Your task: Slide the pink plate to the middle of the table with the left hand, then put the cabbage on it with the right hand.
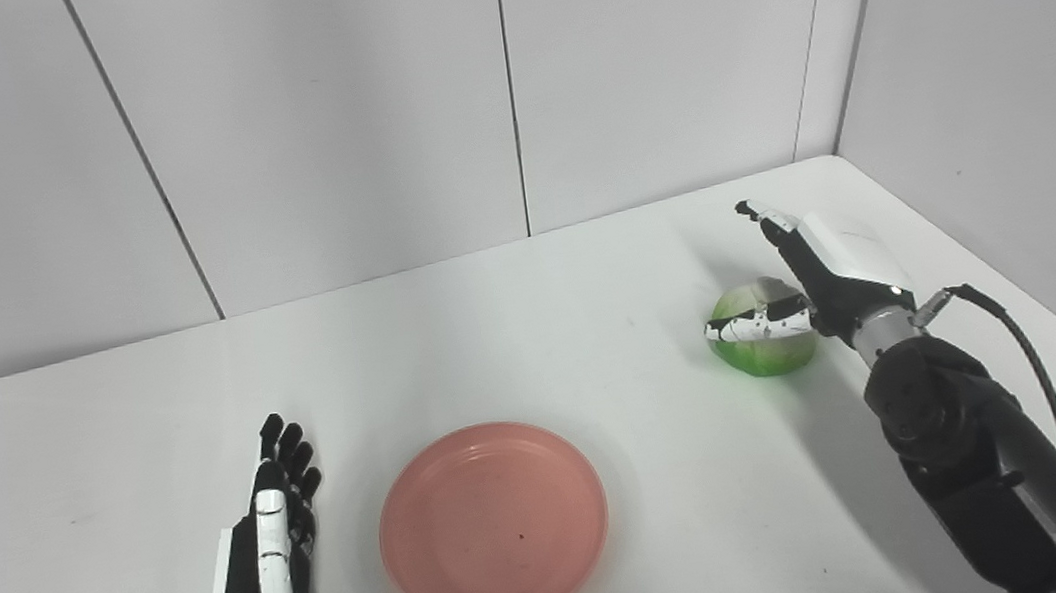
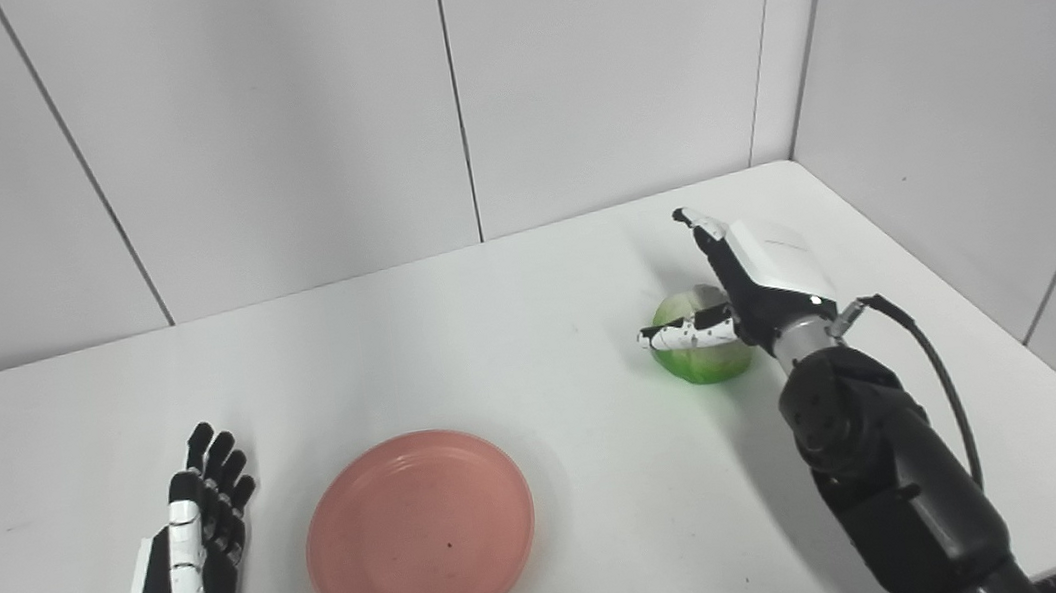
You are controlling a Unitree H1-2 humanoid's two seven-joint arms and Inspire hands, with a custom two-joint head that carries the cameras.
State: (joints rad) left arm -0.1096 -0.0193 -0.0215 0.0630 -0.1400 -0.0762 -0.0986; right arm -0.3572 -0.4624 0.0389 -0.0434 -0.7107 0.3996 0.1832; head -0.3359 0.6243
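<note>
At table's right: right hand spread open around cabbage, not yet clamped. Looks round, smooth, likely slippery; cup its widest girth. Left hand open beside pink plate.

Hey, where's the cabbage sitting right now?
The cabbage is on the table's far right, up and to the right of the pink plate, with the open right hand around it from the right.
</note>
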